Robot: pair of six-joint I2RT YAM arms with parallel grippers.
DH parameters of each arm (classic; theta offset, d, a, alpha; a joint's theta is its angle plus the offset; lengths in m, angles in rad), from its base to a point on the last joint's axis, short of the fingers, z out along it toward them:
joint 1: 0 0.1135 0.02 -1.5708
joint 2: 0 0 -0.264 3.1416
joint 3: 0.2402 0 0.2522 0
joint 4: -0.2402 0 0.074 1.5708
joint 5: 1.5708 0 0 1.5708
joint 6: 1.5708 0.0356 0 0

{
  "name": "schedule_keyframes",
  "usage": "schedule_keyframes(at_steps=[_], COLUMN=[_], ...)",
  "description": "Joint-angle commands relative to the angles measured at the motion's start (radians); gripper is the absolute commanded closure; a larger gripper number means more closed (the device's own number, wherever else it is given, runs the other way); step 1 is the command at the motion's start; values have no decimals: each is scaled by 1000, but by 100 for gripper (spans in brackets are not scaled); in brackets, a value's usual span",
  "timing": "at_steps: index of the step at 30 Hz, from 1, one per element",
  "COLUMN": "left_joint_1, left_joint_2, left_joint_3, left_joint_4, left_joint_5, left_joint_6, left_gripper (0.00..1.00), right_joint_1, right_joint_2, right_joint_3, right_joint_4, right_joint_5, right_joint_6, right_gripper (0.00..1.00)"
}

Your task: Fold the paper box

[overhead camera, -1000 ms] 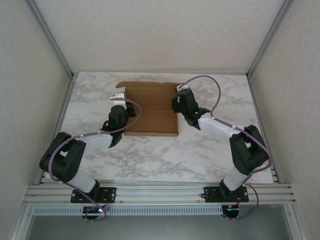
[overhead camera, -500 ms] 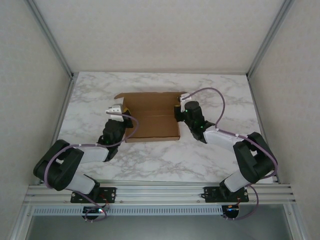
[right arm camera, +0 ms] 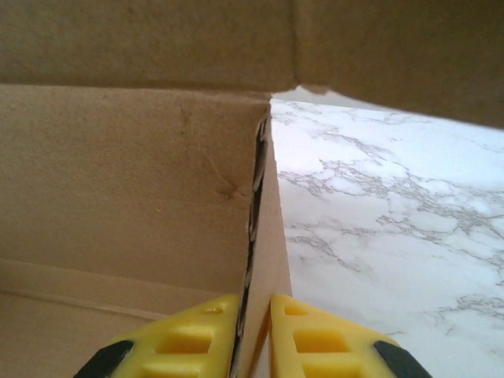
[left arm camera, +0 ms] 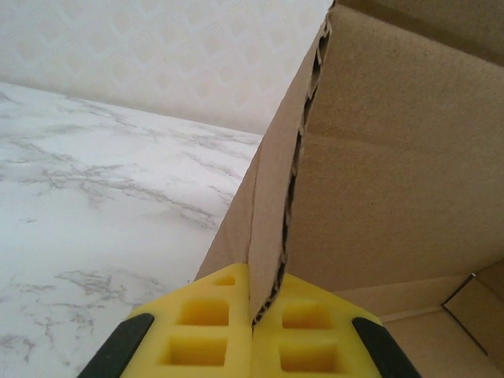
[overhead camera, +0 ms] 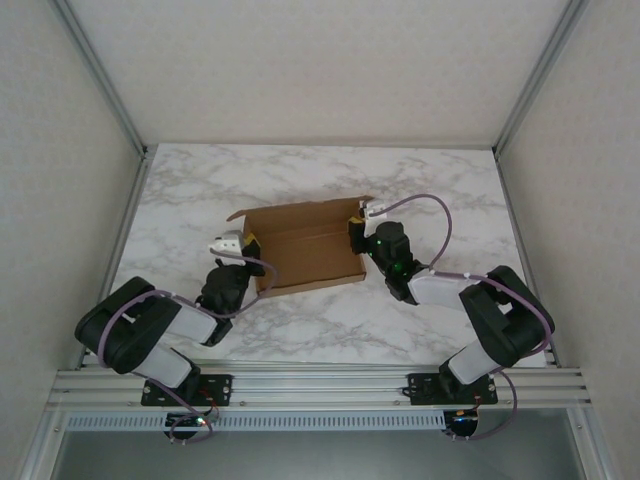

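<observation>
The left gripper [left arm camera: 253, 315] was shut tight on the left side wall of the paper box [left arm camera: 394, 181]. Its two yellow fingers [left arm camera: 201, 335] pressed the thin cardboard edge from either side, one inside the box and one outside. That wall stood up from the table [left arm camera: 87, 228] and leaned a little. The inner floor of the box showed at the lower right of the left wrist view.

The right gripper [right arm camera: 253, 331] was slightly open around the opposite side wall, with the cardboard between its yellow fingers [right arm camera: 189, 342]. The brown inside of the box lay to its left and the bare marble to its right.

From above, the box [overhead camera: 300, 245] sat near the middle of the table [overhead camera: 450, 190], turned slightly askew. It was open on top, with the left gripper [overhead camera: 243, 243] at its left end and the right gripper [overhead camera: 358, 222] at its right end.
</observation>
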Motion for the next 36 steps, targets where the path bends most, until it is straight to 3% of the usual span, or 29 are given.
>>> schedule_keyframes(at_steps=[1, 7, 21, 32, 36], left_joint_1=[-54, -112, -165, -153, -114], left_joint_2=[9, 36, 138, 267, 300], left_joint_3=[-12, -43, -65, 32, 47], left_joint_4=[106, 118, 207, 321, 345], left_joint_5=[4, -93, -166, -129, -120], left_joint_6=[12, 17, 53, 217, 195], left_gripper=[98, 100, 100, 100, 100], right_joint_1=[49, 59, 60, 60, 58], right_joint_2=[26, 14, 21, 110, 170], right_joint_3=[-33, -83, -198, -138, -96], right_joint_4=[55, 88, 217, 284, 296], right_joint_5=[-55, -41, -16, 51, 68], right_joint_6=[4, -3, 2, -23, -28], right_gripper=[85, 85, 87, 87, 87])
